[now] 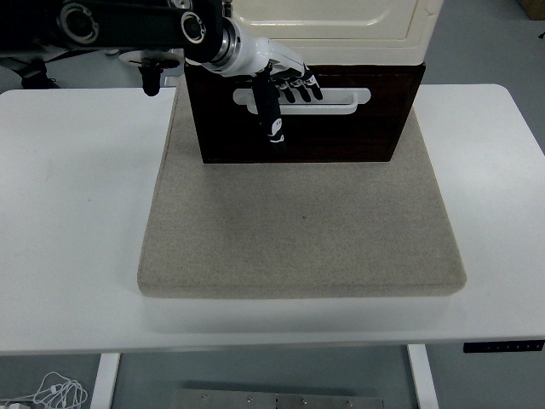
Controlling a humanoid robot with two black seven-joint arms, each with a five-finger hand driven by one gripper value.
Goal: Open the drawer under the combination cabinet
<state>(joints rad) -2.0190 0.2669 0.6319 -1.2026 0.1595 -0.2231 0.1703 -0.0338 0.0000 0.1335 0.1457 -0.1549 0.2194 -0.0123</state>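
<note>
Drawer [304, 128] faces us, its white handle [341, 98] running left–right, our left hand [277, 89] open at the handle's left end

One cream cabinet [332, 21], one dark drawer [341, 132] with one white handle [341, 100], one beige mat [302, 226], one white table [77, 213], one robot hand [281, 81]

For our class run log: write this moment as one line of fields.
left hand: fingers open at white handle | dark brown wooden drawer: appears shut | right hand: unseen
</note>
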